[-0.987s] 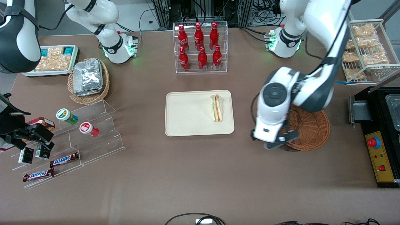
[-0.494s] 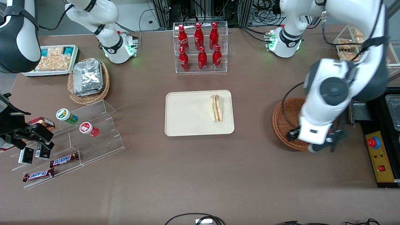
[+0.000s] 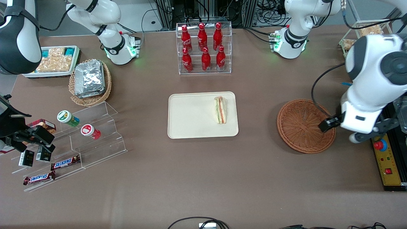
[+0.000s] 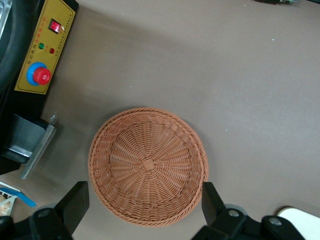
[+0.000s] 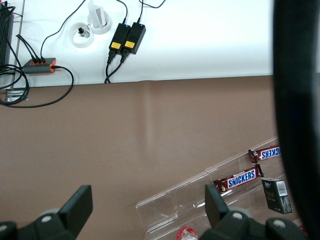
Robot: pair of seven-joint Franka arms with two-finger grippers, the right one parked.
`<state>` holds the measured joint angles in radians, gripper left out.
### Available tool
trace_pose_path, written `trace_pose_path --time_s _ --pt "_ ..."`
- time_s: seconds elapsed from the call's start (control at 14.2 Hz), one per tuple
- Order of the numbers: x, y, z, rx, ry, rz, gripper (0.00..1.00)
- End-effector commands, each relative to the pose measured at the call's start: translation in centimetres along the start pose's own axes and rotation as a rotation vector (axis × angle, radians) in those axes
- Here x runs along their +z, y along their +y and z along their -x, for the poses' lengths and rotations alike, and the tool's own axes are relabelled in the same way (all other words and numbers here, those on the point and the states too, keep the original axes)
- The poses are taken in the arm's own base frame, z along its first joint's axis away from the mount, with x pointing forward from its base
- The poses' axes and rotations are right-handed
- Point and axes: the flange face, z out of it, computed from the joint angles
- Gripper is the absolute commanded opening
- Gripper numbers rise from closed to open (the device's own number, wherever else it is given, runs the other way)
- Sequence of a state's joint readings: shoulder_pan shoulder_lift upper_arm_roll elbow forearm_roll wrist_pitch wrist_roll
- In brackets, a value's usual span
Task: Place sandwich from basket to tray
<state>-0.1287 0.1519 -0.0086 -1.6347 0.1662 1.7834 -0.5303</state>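
Sandwich (image 3: pixel 220 110): lies on the cream tray (image 3: pixel 190 127), close to the tray's rim on the wicker basket's side, its layered edge of red and green filling facing up.
Basket (image 3: pixel 300 125): nothing in it; the wrist view shows only bare weave down to its centre (image 4: pixel 147 164).
Gripper (image 3: pixel 359 132): hangs above the table over the basket.
Jaws: spread wide, the two fingers (image 4: pixel 76 202) standing much less than a basket's width apart, nothing between them.
Task state: by the look of it the sandwich is already delivered; no further hold seems needed.
Handling, as a judgement: light and soft; the bread would crush under a hard squeeze, and the clear wrap is likely slick.
Where to grip, if it had to be moved: across the two flat bread faces near the middle of the wedge, with gentle closure, not on the thin pointed end or the filling edge.
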Motion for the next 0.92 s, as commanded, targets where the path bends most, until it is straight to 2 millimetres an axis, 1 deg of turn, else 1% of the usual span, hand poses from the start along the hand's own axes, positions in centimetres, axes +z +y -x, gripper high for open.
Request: trace_pose_path --time_s 0.0,0.07,0.14,0.42,0.49,0.56,0.78,0.85 --pt "-2.0 -3.7 0.7 0.061 -0.034 0.025 0.99" --pt "-2.5 -4.1 0.8 0.109 -0.051 0.060 0.99" --pt "-3.5 -4.5 1.3 0.169 -0.049 0.074 0.99" --pt "-7.1 -7.5 2.8 0.337 -0.057 0.131 0.99" --pt "-8.0 -7.5 3.0 0.403 -0.053 0.148 0.99" --pt "-8.6 -7.7 3.2 0.431 -0.062 0.155 0.99" --pt "-9.2 -7.7 3.5 0.446 -0.074 0.152 0.99" --pt "-8.9 -7.7 3.4 0.445 -0.078 0.145 0.99"
